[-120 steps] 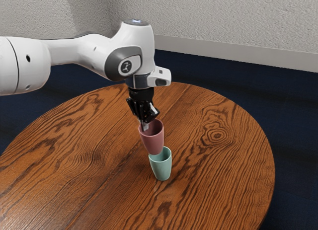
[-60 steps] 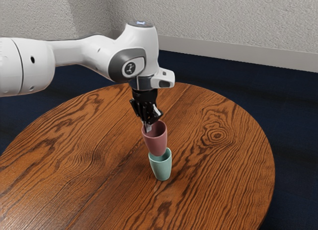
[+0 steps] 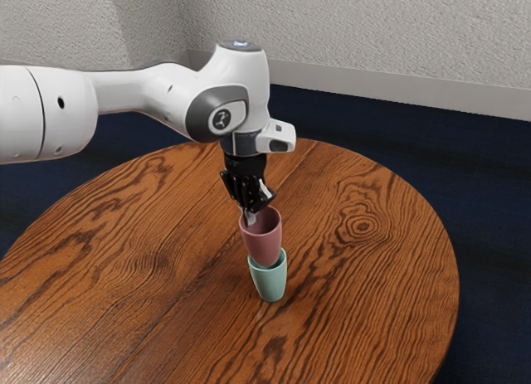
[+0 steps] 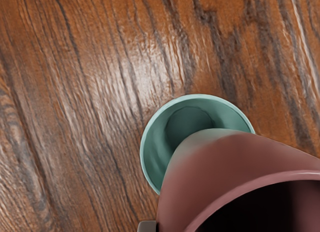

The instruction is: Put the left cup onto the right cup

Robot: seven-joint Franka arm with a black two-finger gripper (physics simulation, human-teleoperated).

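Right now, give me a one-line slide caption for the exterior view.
Gripper holds the pink cup by its rim, its base at the teal cup mouth, above a round wooden table.

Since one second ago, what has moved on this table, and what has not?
The gripper, shut on the pink cup at its rim, has carried it down and slightly toward the exterior view's right. The cup's base now reaches the mouth of the green cup. Nothing was let go. The green cup stayed upright in the same place on the table, and the pink cup is still tilted.
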